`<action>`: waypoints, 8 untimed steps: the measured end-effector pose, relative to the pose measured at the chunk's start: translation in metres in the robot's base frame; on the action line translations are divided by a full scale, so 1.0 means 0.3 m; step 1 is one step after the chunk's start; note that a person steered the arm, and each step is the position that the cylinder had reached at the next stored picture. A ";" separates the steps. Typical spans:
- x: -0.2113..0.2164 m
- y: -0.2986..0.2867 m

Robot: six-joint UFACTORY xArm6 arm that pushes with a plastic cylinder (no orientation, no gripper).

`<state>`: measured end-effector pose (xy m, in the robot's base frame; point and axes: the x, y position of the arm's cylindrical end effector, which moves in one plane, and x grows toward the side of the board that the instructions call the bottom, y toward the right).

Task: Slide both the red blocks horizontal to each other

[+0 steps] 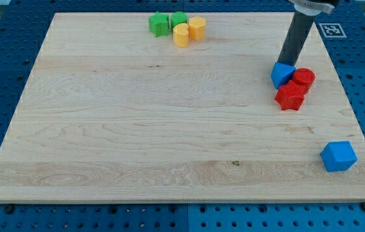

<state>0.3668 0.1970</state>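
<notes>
My tip (284, 62) is a bare rod with no fingers to open or close; it stands at the upper left edge of the blue wedge-like block (282, 73), apparently touching it. That block presses against the red cylinder (304, 78), with the red star-shaped block (290, 96) just below, all three touching near the tabletop (137, 129) right side. The reds sit diagonally, not level. Pushing now would likely shove the blue block into both reds, scattering them together.
</notes>
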 end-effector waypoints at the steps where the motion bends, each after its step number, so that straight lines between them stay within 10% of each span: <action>1: -0.049 0.053; 8: 0.211 0.042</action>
<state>0.4302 0.2095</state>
